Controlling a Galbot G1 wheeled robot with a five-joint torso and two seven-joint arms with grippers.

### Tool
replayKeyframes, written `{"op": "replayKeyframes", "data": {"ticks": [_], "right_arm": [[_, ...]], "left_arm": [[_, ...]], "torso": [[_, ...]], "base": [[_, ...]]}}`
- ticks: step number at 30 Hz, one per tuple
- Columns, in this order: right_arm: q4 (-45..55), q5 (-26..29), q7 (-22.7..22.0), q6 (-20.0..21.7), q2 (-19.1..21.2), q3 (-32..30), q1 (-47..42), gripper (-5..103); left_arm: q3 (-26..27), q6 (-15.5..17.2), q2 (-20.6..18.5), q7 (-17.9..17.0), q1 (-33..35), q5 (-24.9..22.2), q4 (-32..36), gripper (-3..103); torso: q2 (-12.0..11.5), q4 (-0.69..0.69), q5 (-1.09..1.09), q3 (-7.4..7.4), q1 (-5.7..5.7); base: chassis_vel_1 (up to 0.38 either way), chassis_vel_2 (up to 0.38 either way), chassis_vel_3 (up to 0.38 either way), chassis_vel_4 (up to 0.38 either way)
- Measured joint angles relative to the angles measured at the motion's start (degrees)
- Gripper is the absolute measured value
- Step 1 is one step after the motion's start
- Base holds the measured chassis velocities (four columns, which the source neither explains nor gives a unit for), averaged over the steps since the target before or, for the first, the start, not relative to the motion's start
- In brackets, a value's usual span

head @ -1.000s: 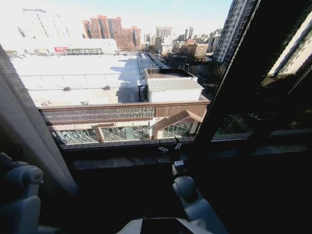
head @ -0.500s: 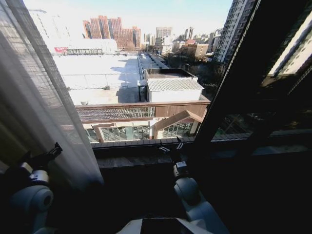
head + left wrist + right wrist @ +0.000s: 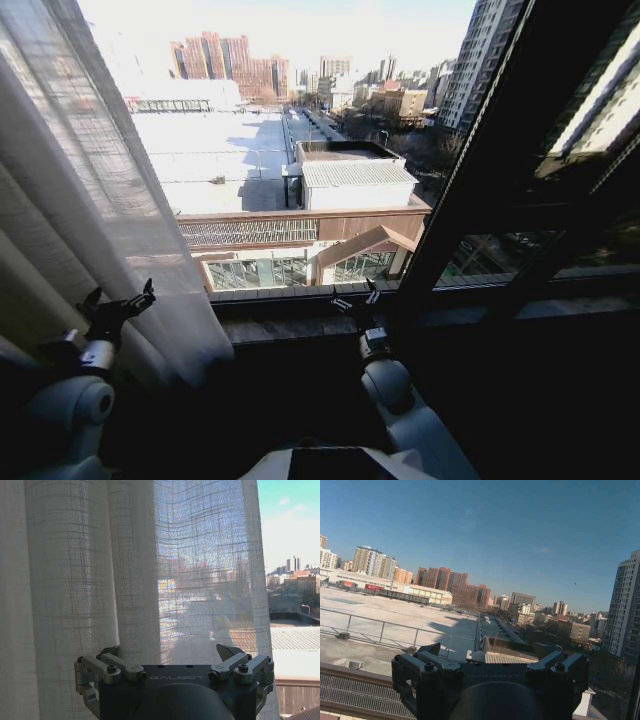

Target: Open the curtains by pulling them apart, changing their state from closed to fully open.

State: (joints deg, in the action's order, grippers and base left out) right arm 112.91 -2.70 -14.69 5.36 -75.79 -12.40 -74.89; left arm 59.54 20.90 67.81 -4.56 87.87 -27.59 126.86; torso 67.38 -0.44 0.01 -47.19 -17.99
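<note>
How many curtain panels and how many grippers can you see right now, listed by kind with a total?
Curtain panels: 1, the sheer white curtain at the left.
Grippers: 2, the left gripper and the right gripper, both open.
Total: 3.

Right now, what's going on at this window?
The robot faces a big window over a city view. One sheer curtain hangs bunched at the left side, and the glass in the middle is uncovered. The left gripper is raised beside the curtain's lower folds, open and pointing at the fabric without holding it. The right gripper is up near the window sill, also open and holding nothing, facing bare glass.
</note>
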Motion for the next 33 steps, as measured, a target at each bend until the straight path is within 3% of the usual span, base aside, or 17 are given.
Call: {"op": "replayKeyframes", "data": {"ticks": [10, 24, 27, 30, 33], "right_arm": [[-1.5, 2.1, 0.4, -0.1, 1.0, -0.3, 1.1, 100], [-2.8, 3.0, 0.6, -0.7, 1.3, -1.9, 1.1, 100], [-3.1, 2.8, 0.6, -0.7, 0.9, -1.7, 1.4, 100], [-3.1, 2.7, 0.6, -0.7, 0.5, -1.5, 1.5, 100], [-3.2, 1.5, 0.6, -0.7, -0.4, -0.9, 1.6, 100]], "left_arm": [[-3.7, 1.1, -0.5, 1.4, -0.5, 0.0, 1.0, 100], [-8.8, -2.6, -6.9, 1.1, -7.5, 0.0, -11.5, 101], [-8.9, -3.5, -7.7, 1.1, -7.9, -0.1, -12.4, 87], [-8.9, -3.9, -7.8, 1.2, -7.8, -0.3, -12.5, 82], [-8.1, -4.5, -7.8, 1.3, -7.7, -0.8, -12.6, 66]], "torso": [[0.0, 0.01, 0.01, 0.0, 0.0], [0.0, 0.0, -0.01, 0.0, 0.0], [0.0, 0.01, 0.0, 0.0, 0.0], [0.0, 0.01, 0.0, 0.0, 0.0], [0.0, 0.01, 0.0, 0.0, 0.0]], "base": [[0.0, 0.0, 0.0, 0.0], [0.0, 0.0, 0.0, 0.0], [0.0, 0.0, 0.0, 0.0], [0.0, 0.0, 0.0, 0.0], [0.0, 0.0, 0.0, 0.0]]}}
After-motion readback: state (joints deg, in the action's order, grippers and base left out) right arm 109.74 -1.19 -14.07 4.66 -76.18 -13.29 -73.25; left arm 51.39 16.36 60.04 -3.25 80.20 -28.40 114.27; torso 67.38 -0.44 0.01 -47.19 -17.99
